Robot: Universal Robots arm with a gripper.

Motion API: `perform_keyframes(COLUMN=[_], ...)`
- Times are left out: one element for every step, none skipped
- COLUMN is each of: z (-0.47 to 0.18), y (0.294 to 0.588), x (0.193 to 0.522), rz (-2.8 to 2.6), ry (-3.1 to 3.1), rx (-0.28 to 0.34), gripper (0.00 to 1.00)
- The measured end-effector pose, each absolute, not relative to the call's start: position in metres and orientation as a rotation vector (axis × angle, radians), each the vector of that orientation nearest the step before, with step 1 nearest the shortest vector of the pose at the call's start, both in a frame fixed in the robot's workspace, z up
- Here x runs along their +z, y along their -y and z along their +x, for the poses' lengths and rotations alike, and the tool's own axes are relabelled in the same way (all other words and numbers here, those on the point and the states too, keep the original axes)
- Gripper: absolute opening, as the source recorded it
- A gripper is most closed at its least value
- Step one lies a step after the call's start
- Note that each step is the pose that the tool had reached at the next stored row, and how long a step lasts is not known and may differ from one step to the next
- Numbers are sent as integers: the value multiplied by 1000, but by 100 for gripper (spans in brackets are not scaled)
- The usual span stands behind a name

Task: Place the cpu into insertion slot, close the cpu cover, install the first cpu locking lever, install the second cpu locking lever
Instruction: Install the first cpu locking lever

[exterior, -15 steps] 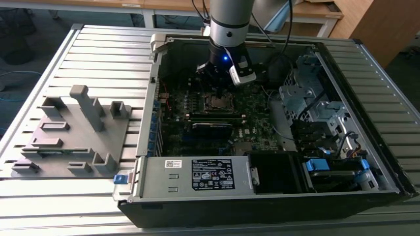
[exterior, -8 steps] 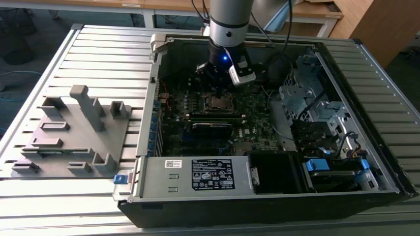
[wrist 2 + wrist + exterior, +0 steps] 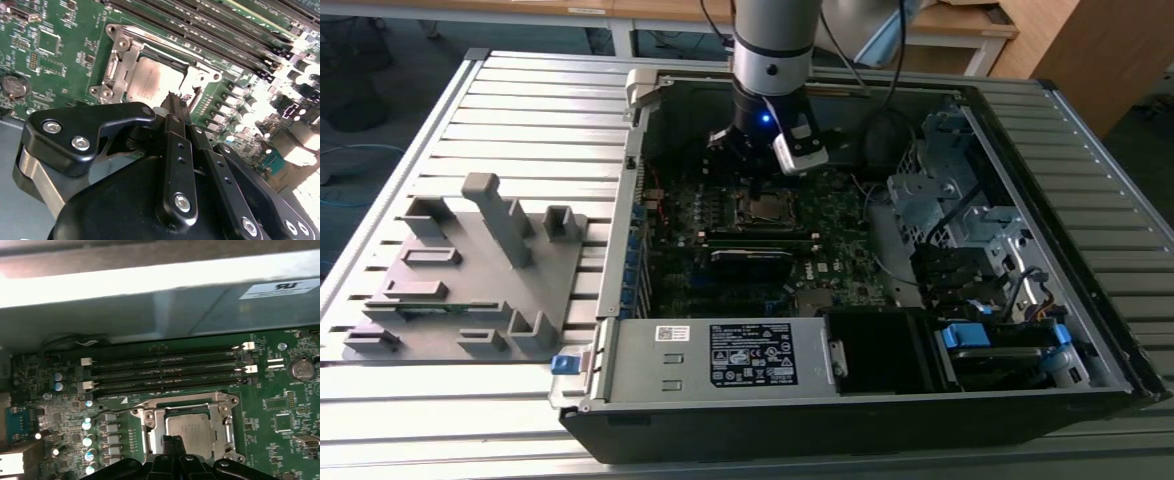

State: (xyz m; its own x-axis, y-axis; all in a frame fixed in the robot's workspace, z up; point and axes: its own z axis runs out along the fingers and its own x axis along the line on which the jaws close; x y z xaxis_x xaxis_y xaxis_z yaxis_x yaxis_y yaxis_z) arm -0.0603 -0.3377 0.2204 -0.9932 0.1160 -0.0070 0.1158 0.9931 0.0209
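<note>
Gripper (image 3: 176, 102): black fingers pressed together | at tips: flat grey square chip (image 3: 150, 82) framed by shiny metal cover (image 3: 116, 57) | green board (image 3: 60, 60), dark case (image 3: 854, 430), slatted table (image 3: 520, 110)

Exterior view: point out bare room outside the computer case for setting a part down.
Bare table slats lie behind the grey fixture tray, beside the computer case, and in a strip in front of the tray. Inside the case it is crowded: the gripper hangs over the motherboard, drive cage and cables beside it.
</note>
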Motion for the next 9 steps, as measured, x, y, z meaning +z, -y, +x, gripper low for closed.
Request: perform_keyframes(z=[-61,-62,-62,-62,-62,-62,-62,-62,-62], y=[338,338,338,338,338,338,338,338,338], x=[220,220,220,220,221,221,222,223,225], rz=[182,182,182,182,182,182,182,182,182], ry=[-3128,-3128,-3128,-3128,-3128,-3128,-3128,-3128,-3128], rx=[33,34,34,34,34,34,34,34,34], gripper=[10,10,10,10,10,10,10,10,10])
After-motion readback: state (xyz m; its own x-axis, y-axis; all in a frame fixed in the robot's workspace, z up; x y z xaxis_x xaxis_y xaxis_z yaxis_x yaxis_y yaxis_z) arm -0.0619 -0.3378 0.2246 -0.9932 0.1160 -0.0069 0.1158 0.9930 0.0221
